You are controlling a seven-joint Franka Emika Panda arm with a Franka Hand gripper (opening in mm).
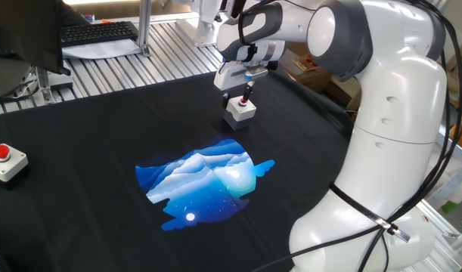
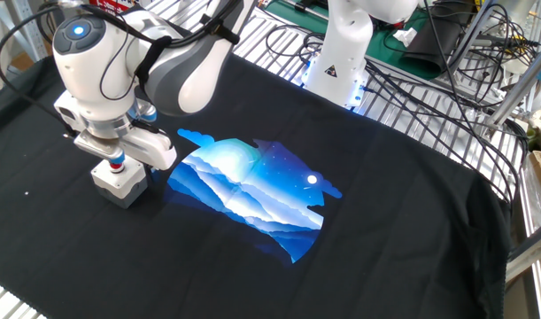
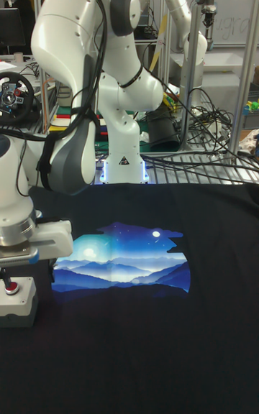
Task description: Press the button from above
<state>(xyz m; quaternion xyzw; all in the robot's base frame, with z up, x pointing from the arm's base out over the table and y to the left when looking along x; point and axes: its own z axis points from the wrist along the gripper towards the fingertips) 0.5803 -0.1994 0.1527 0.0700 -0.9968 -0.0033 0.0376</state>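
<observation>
- Small grey box point(image 1: 241, 111) sitting on the black cloth point(image 1: 102, 136) covering the table, toward the far side in one fixed view, just past the upper right corner of the blue mountain print point(image 1: 204, 183).
- Little red button point(image 3: 8, 287) on top of that box, showing clearly in the tall fixed view; also visible in one fixed view as a red dot with a dark finger coming down onto it.
- Hand point(image 1: 246, 89) parked right over the box, pointing straight down, white wrist block hanging just above it.
- Fingertip looks to be touching or nearly touching the button top; too small to say which.
- The fingers are spread, though the wrist block hides most of them from the other fixed view.
- From the other fixed view, box point(image 2: 119, 182) sits at the left end of the print, a blue ring and a bit of red just above it under the hand point(image 2: 116, 165).
- Second button unit, flat white box with a bigger red dome point(image 1: 1, 161), way off at the near left edge of the cloth, well apart from the arm.
- Keyboard point(image 1: 97, 32) on the slatted metal surface behind the cloth.
</observation>
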